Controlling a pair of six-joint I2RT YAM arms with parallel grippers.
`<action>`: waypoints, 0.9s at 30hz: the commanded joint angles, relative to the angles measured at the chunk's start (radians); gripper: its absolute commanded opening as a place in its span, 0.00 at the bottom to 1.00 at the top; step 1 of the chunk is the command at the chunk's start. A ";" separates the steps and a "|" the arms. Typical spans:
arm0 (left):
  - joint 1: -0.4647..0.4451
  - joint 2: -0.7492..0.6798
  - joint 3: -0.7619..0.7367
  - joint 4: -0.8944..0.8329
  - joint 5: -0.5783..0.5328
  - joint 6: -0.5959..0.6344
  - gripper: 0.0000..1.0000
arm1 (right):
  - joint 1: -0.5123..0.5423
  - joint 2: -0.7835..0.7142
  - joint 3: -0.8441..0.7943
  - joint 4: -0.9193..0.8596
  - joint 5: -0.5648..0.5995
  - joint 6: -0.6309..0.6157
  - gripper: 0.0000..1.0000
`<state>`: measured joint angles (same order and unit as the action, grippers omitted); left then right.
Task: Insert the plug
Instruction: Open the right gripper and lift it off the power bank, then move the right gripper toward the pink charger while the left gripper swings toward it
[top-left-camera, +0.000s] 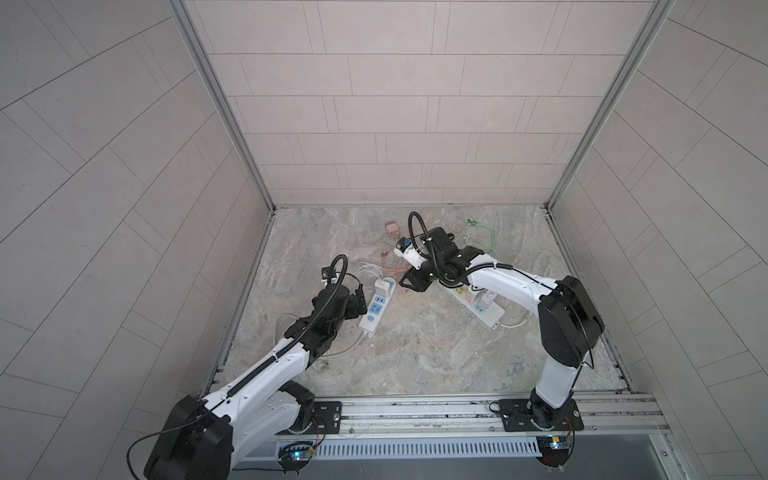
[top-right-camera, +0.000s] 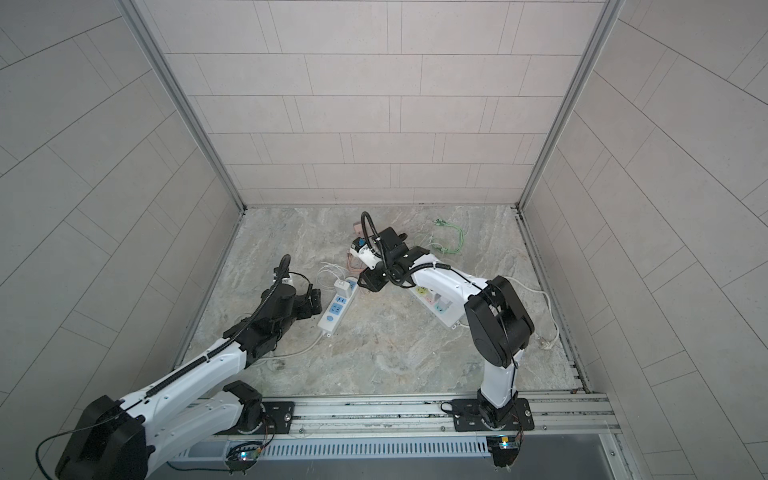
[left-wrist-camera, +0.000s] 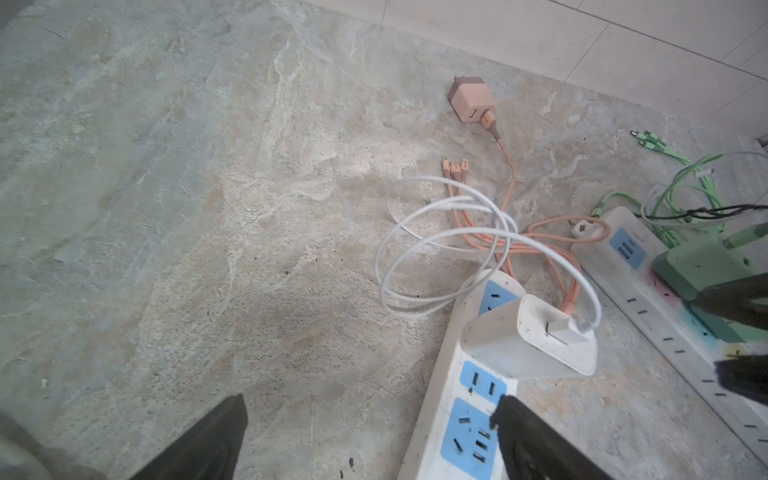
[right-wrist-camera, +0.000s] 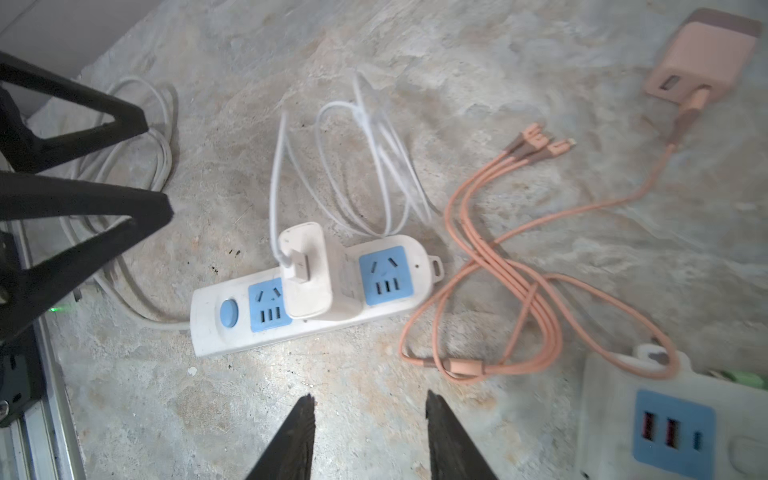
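Note:
A pink charger plug (top-left-camera: 391, 228) (top-right-camera: 356, 227) (left-wrist-camera: 471, 102) (right-wrist-camera: 702, 58) lies loose on the stone floor near the back, its pink cable (right-wrist-camera: 498, 257) trailing forward. The small white power strip (top-left-camera: 371, 322) (top-right-camera: 326, 322) (left-wrist-camera: 444, 374) (right-wrist-camera: 316, 328) with blue sockets carries a white charger (top-left-camera: 383, 286) (top-right-camera: 341, 284) (left-wrist-camera: 536, 332) (right-wrist-camera: 309, 274). My left gripper (top-left-camera: 357, 301) (left-wrist-camera: 370, 401) is open wide beside that strip, one finger over its edge. My right gripper (top-left-camera: 409, 282) (right-wrist-camera: 370, 395) hovers over bare floor between the strips, jaws apart and empty.
A larger white power strip (top-left-camera: 490, 320) (top-right-camera: 449, 318) (left-wrist-camera: 665, 332) (right-wrist-camera: 602, 415) lies under the right arm with a green charger (left-wrist-camera: 698, 266) in it. Green cables (top-left-camera: 490, 237) (top-right-camera: 453, 241) lie at the back right. White cable loops (left-wrist-camera: 436, 249) (right-wrist-camera: 374, 166) sit behind the small strip.

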<state>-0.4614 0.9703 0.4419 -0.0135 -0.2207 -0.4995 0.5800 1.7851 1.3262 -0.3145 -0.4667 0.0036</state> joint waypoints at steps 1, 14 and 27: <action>0.028 -0.035 0.033 -0.034 -0.006 0.006 1.00 | -0.052 0.012 -0.004 0.130 -0.013 0.104 0.44; 0.035 -0.070 0.028 -0.077 0.031 -0.039 1.00 | -0.102 0.447 0.507 -0.001 0.318 0.320 0.43; 0.036 -0.143 0.041 -0.102 0.042 -0.051 1.00 | -0.084 0.685 0.820 -0.167 0.346 0.402 0.36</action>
<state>-0.4320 0.8391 0.4522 -0.0959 -0.1795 -0.5457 0.4808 2.4306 2.1036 -0.4091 -0.1387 0.3744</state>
